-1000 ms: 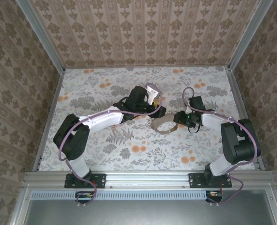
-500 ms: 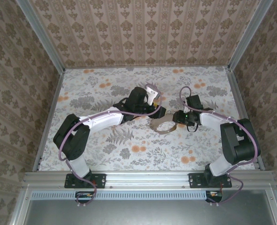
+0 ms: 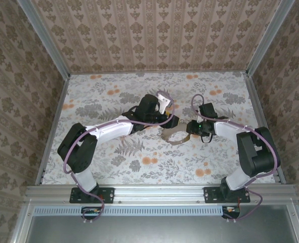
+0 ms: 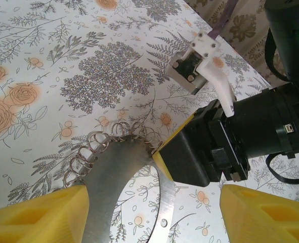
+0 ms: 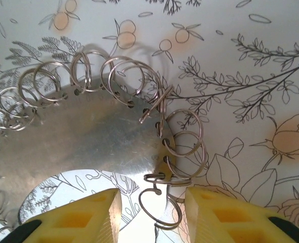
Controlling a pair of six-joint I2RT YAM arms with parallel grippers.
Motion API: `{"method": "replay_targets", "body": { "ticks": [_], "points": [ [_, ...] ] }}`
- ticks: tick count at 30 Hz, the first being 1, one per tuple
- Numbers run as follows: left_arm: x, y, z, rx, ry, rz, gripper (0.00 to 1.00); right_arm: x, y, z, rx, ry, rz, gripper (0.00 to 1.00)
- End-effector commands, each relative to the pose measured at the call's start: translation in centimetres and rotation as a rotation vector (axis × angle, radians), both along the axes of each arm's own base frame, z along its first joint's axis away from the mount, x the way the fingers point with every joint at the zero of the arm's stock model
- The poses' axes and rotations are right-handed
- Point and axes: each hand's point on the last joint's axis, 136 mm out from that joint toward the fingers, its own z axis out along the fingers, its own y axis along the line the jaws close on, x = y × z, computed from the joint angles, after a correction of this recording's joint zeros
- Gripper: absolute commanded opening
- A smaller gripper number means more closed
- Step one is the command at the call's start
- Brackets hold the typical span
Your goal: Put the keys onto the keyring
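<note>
Keyring (image 3: 172, 141) sits just right of the middle of the floral bench (image 3: 114, 91), between the two end effectors. It is a flat grey metal hoop with small rings (image 5: 103, 71) threaded through holes along its outer edge.

The left end effector (image 3: 172, 123) reaches in from the left, at the hoop's back edge. In the left wrist view its yellow fingers (image 4: 38, 215) stand wide apart. The hoop's band (image 4: 120, 177) lies against the inner edge of one finger, and the other finger is well clear of it, so nothing is clamped between them.

The right end effector (image 3: 190, 127) comes in from the right, at the hoop's right edge. Seen from the left wrist, one of its yellow fingertips (image 4: 175, 137) touches the rim just beside the fringe of small rings. In the right wrist view its end effector (image 5: 153, 197) is partly open, with a narrow gap between the two yellow fingers (image 5: 83, 217). One loose-hanging small ring (image 5: 162, 205) dangles in that gap, close to one finger. Whether either pad presses on it cannot be told.
</note>
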Motion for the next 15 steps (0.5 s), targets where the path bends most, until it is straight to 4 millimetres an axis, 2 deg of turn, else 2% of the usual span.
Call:
{"method": "replay_targets", "body": {
  "ticks": [1,6,15],
  "points": [
    [-0.14,-0.01,1.44,-0.04,-0.008,0.003,0.7,0.1,-0.34,-0.02,-0.094,0.009,0.036,0.39],
    [-0.13,-0.07,1.45,-0.041,-0.007,0.0,0.7,-0.04,-0.46,-0.09,-0.169,0.011,0.062,0.39],
    [-0.18,-0.1,1.6,-0.043,-0.008,-0.004,0.7,-0.16,-0.06,-0.61,-0.205,0.03,0.083,0.35]
  ]
}}
